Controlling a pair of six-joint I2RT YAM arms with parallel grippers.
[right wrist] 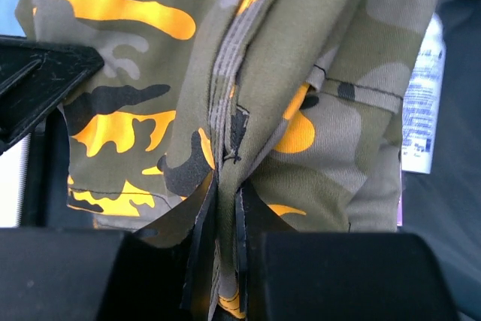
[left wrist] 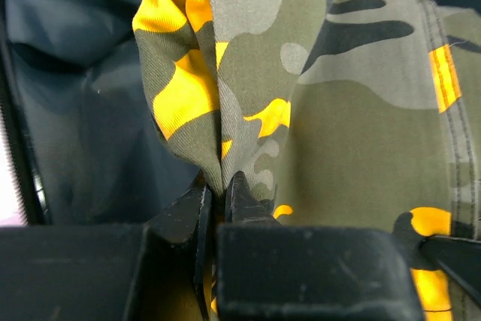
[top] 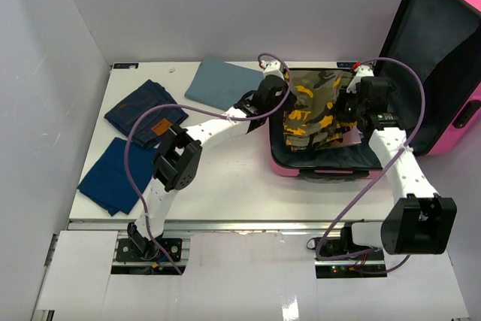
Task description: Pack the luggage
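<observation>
The hot-pink luggage [top: 289, 168] lies open at the right of the table, its lid [top: 458, 5] standing up and showing dark lining. A green camouflage garment with orange patches [top: 316, 107] hangs over the open base. My left gripper [top: 279, 89] is shut on the garment's left edge; in the left wrist view the cloth [left wrist: 346, 110] is pinched between the black fingers [left wrist: 244, 197]. On the garment's right edge my right gripper [top: 353, 103] is shut too, a fold of cloth [right wrist: 248, 73] clamped between its fingertips [right wrist: 249, 208]. Both hold it above the grey lining [left wrist: 83, 110].
Left of the luggage lie a grey-blue folded cloth [top: 222, 82], folded dark jeans with a tan label [top: 146, 114] and a blue folded cloth [top: 113, 174]. White walls close the back and left. A white bottle [right wrist: 421, 103] shows inside the luggage beside the garment.
</observation>
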